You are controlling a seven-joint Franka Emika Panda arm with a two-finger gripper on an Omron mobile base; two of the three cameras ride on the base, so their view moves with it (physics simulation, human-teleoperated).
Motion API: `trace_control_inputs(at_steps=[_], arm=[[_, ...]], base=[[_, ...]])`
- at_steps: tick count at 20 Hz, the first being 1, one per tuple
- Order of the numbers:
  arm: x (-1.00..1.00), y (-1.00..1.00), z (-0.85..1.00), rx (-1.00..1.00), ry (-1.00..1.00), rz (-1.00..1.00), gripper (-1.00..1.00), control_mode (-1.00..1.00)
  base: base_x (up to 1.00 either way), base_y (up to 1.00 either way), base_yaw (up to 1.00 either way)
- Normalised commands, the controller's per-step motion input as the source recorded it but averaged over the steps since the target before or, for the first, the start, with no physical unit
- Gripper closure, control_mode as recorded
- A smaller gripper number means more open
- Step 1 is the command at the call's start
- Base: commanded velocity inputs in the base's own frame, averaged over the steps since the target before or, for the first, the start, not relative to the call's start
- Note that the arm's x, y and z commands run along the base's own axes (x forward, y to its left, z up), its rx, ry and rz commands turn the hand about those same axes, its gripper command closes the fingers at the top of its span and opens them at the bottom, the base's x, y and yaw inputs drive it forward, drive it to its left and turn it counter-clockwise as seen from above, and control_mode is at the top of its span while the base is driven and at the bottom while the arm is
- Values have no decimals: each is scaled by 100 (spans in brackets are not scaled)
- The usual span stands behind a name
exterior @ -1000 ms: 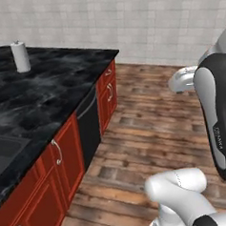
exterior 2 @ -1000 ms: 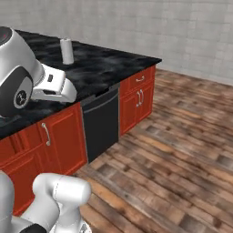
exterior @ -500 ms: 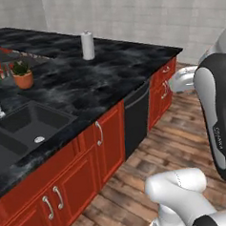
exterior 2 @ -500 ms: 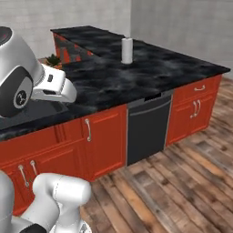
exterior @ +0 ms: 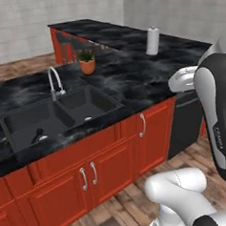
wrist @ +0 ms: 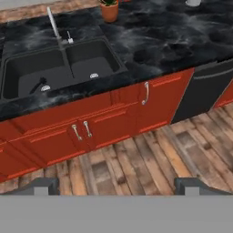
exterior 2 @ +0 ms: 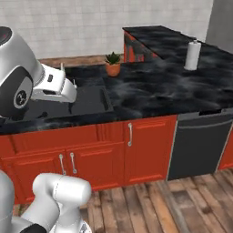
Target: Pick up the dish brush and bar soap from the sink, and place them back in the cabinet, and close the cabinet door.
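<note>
Two basins make up the sink [exterior: 58, 116], set into the black counter [exterior: 145, 74] near its front edge. My pincer [wrist: 116, 184] hangs released, fingers spread wide and holding nothing, high above the wood floor [wrist: 150, 159] in front of the red lower doors [wrist: 98, 129].

I judge the dish brush [exterior: 37, 136] to be the dark shape in the left basin, beside that basin's silver drain [exterior: 42, 138], towards the sink's front wall. The bar soap I cannot pick out: the pale spot in the right basin may be its drain, and I see nothing pink. The cabinet I must fill is nowhere before me.

What could go wrong: the brush is black on a black basin, so I may misjudge where its thin handle lies and close on nothing. Reaching down into the basin, my fingers could strike the sink's rim or the faucet [exterior: 54, 82] standing at the back edge. If I take a drain for the soap, I waste the reach. The potted plant [exterior: 87, 61] stands further back, clear of my path.
</note>
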Motion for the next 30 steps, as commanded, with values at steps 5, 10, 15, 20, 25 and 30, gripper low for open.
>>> trace_control_inputs(at_steps=[5, 10, 15, 20, 25, 30], arm=[[0, 0, 0, 0, 0, 0, -100, 100], [0, 0, 0, 0, 0, 0, -100, 100], [0, 0, 0, 0, 0, 0, -100, 100], [0, 0, 0, 0, 0, 0, -100, 100], [0, 0, 0, 0, 0, 0, -100, 100], [0, 0, 0, 0, 0, 0, -100, 100]], base=[[-1, 0, 55], [0, 0, 48], [0, 0, 39], [0, -3, 20], [11, -6, 1], [22, -5, -1]])
